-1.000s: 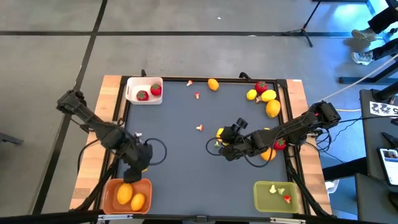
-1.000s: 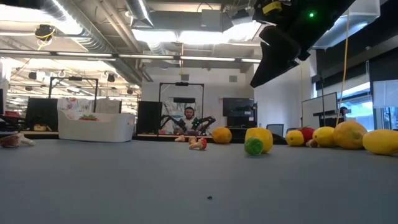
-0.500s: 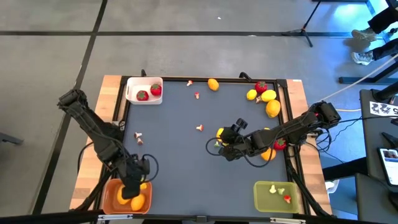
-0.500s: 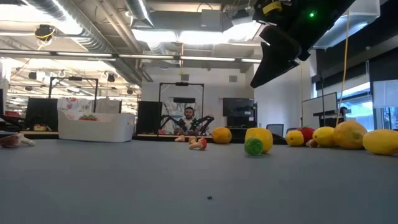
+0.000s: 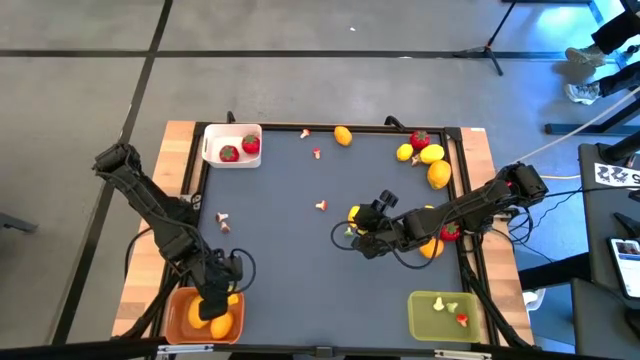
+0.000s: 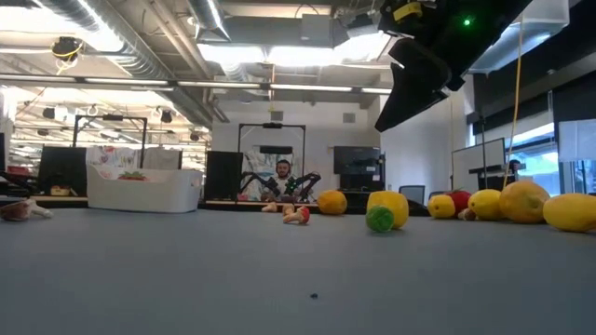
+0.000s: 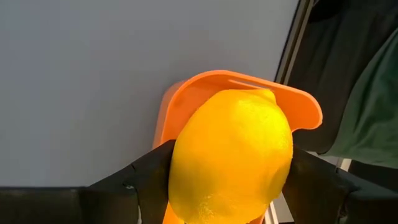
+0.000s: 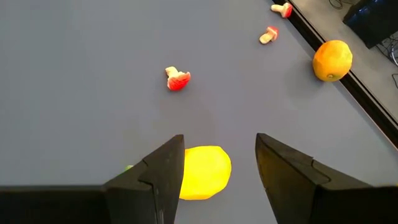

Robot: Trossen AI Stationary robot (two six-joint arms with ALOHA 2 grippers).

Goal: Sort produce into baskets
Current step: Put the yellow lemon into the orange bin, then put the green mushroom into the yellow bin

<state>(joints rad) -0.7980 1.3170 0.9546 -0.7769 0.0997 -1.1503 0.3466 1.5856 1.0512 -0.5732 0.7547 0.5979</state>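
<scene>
My left gripper (image 5: 217,297) is shut on a yellow lemon (image 7: 230,155) over the orange basket (image 7: 186,99) at the table's near left corner. Other yellow and orange fruit (image 5: 200,320) lies in that basket. My right gripper (image 8: 219,168) stands open right of the table's middle, well above a second lemon (image 8: 204,180) that rests on the mat ahead of its fingers (image 5: 353,213). The white basket (image 5: 212,133) at the far left holds two strawberries (image 5: 240,149). The olive-green basket (image 5: 425,322) at the near right holds small bits. My left gripper pinches the lemon by two opposite sides (image 7: 180,168) between its two fingers. The fingers slant steeply down from the far side. The lemon hangs over the inside of the orange basket; whether it touches the fruit below is hidden by the lemon itself.
Lemons (image 5: 432,154) and a strawberry (image 5: 419,140) cluster at the far right, an orange (image 5: 343,135) lies at the far edge, and more fruit (image 5: 440,238) lies under my right arm. Small pale and red bits (image 5: 321,205) are scattered over the dark mat. A raised rim (image 5: 200,190) borders it.
My left gripper has carried the lemon toward the table's near edge and down, from just beyond the orange basket to over its inside, tipping more steeply downward. It has kept still for the last half second.
</scene>
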